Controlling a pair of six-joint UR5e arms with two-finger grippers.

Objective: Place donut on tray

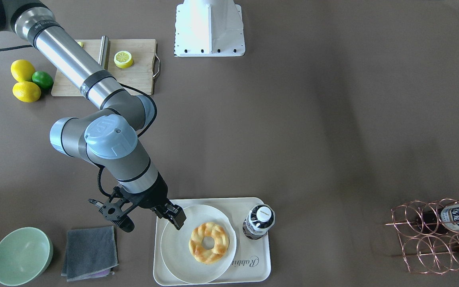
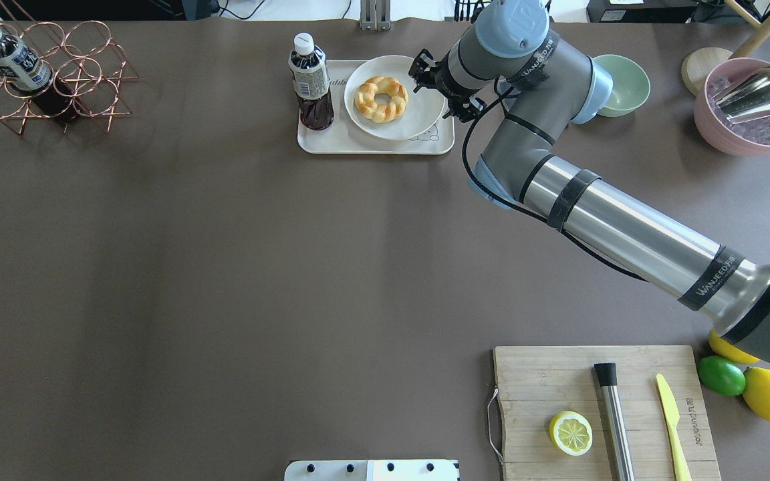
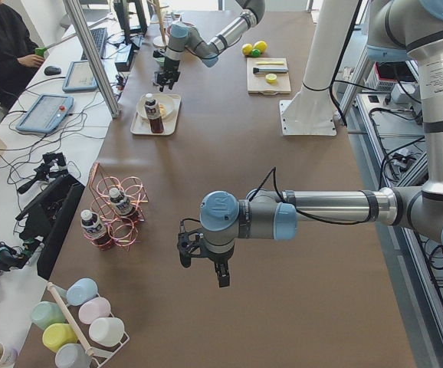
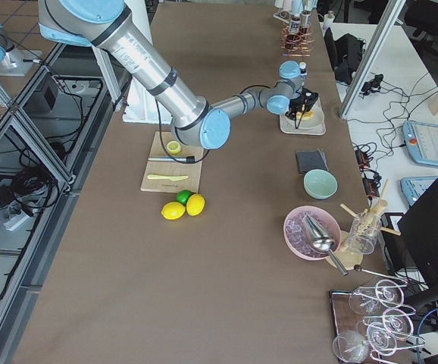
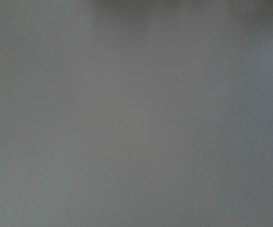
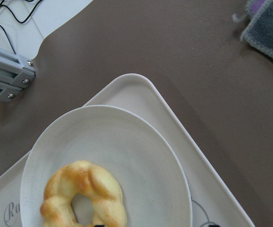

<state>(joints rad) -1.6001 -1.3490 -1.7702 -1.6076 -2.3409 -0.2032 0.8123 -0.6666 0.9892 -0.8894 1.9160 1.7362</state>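
Observation:
The donut (image 1: 208, 242) is a golden braided ring that lies on a round off-white plate (image 1: 173, 247). The plate stands on the cream tray (image 1: 253, 263). In the overhead view the donut (image 2: 380, 98) is on the plate (image 2: 418, 113), on the tray (image 2: 358, 143). My right gripper (image 1: 153, 225) is open and empty, just above the plate's edge and beside the donut. The right wrist view shows the donut (image 6: 82, 198), the plate (image 6: 127, 151) and a corner of the tray (image 6: 141, 90). My left gripper (image 3: 202, 264) hovers over bare table far from the tray; I cannot tell its state.
A dark drink bottle (image 1: 259, 221) stands on the tray next to the plate. A grey cloth (image 1: 90, 253) and a green bowl (image 1: 21, 255) lie beside the tray. A cutting board (image 1: 138, 75) with a lemon half (image 1: 123, 59) and a copper wire rack (image 1: 440, 235) are farther off.

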